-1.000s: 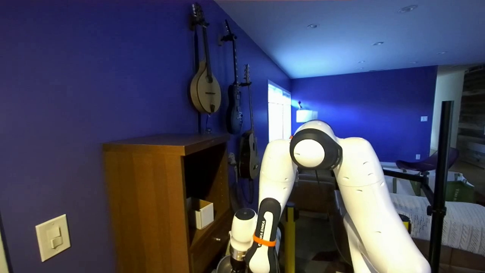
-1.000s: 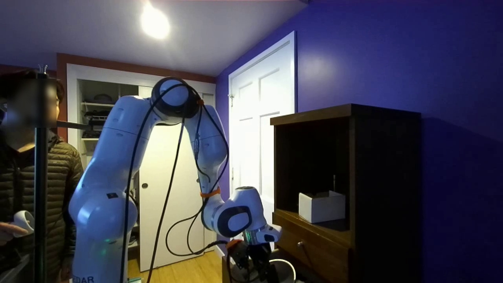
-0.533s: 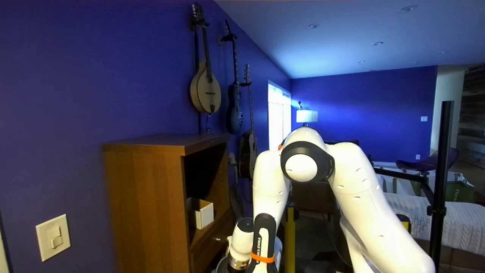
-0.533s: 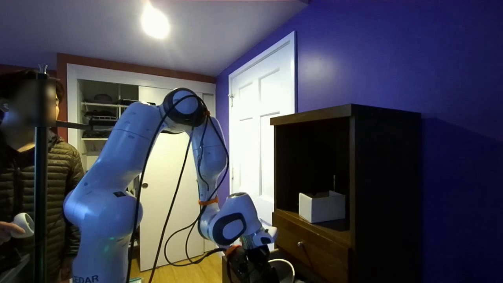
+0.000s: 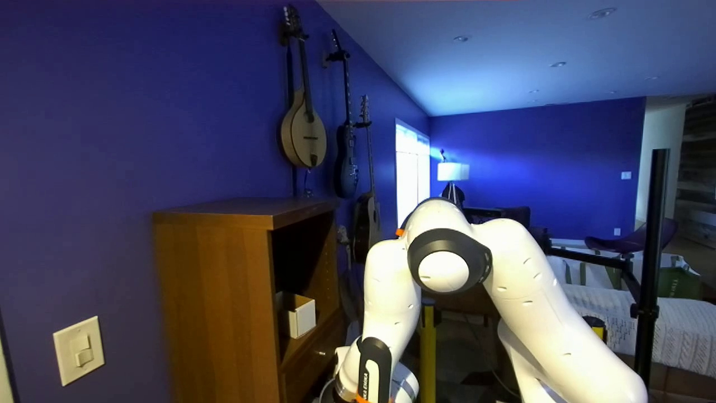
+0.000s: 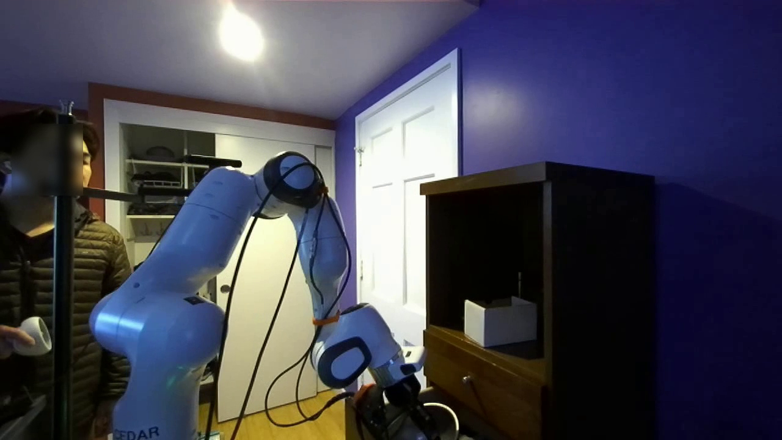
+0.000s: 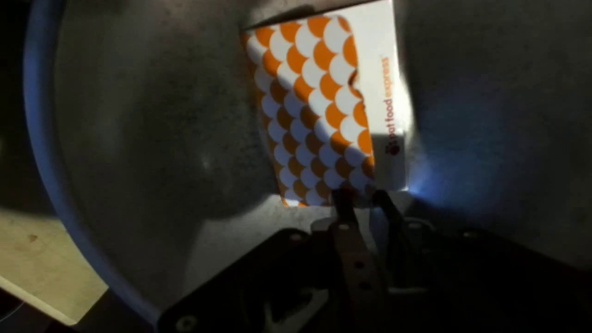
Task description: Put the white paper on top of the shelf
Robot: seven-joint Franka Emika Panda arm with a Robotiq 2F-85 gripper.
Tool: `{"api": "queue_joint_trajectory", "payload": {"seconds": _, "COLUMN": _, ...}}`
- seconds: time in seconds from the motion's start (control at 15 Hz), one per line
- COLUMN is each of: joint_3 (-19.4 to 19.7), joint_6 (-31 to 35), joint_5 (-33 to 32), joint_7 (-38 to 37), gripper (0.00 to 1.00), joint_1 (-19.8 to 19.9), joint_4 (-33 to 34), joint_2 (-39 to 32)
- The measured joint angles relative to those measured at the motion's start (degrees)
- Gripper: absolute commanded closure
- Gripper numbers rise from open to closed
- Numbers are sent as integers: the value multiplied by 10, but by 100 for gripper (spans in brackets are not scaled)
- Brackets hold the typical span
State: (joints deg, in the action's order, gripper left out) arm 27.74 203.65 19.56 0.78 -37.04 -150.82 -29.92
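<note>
The white paper point(image 7: 379, 37) lies inside a round bin point(image 7: 39, 101) in the wrist view, its face covered by orange and white scallops beside a plain white strip with lettering. My gripper point(image 7: 360, 195) reaches down to its lower edge. A narrow gap shows between the dark fingertips, with part of the printed face visible in it; no pinch is clear. In an exterior view my gripper point(image 6: 403, 421) dips into the bin point(image 6: 453, 417) and the paper is hidden. The wooden shelf point(image 5: 218, 302) shows in both exterior views, its flat top point(image 5: 240, 207) well above the hand.
A white box point(image 6: 501, 324) sits in the shelf's compartment, above a drawer point(image 6: 482, 379) with a knob. Black cables point(image 6: 281, 287) hang from the arm. A person point(image 6: 91, 275) stands behind a black pole point(image 6: 63, 293). Stringed instruments point(image 5: 304, 134) hang on the blue wall.
The arm's elbow has sunk steadily and the forearm has come down with it. The hand has shifted and tilted over the bin. Shelf and white box have stayed put.
</note>
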Motion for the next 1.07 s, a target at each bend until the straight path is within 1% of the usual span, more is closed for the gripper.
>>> {"api": "queue_joint_trajectory", "payload": {"seconds": 0.13, "joint_3": 5, "joint_6": 18, "joint_5": 34, "joint_7": 20, "gripper": 100, "joint_1": -19, "joint_4": 0, "joint_2": -5}}
{"api": "queue_joint_trajectory", "payload": {"seconds": 0.33, "joint_3": 40, "joint_6": 24, "joint_5": 59, "joint_7": 24, "gripper": 100, "joint_1": -65, "joint_4": 0, "joint_2": -3}}
{"api": "queue_joint_trajectory", "payload": {"seconds": 0.47, "joint_3": 66, "joint_6": 6, "joint_5": 63, "joint_7": 25, "gripper": 100, "joint_1": -90, "joint_4": -1, "joint_2": 14}}
{"api": "queue_joint_trajectory", "payload": {"seconds": 0.53, "joint_3": 80, "joint_6": -18, "joint_5": 63, "joint_7": 28, "gripper": 100, "joint_1": -100, "joint_4": -1, "joint_2": 30}}
{"api": "queue_joint_trajectory", "payload": {"seconds": 0.67, "joint_3": 108, "joint_6": -91, "joint_5": 62, "joint_7": 42, "gripper": 100, "joint_1": -111, "joint_4": 0, "joint_2": 79}}
{"api": "queue_joint_trajectory", "payload": {"seconds": 0.87, "joint_3": 162, "joint_6": -226, "joint_5": 60, "joint_7": 73, "gripper": 100, "joint_1": -118, "joint_4": 8, "joint_2": 161}}
{"api": "queue_joint_trajectory", "payload": {"seconds": 1.07, "joint_3": 225, "joint_6": -358, "joint_5": 37, "joint_7": 77, "gripper": 100, "joint_1": -123, "joint_4": 35, "joint_2": 220}}
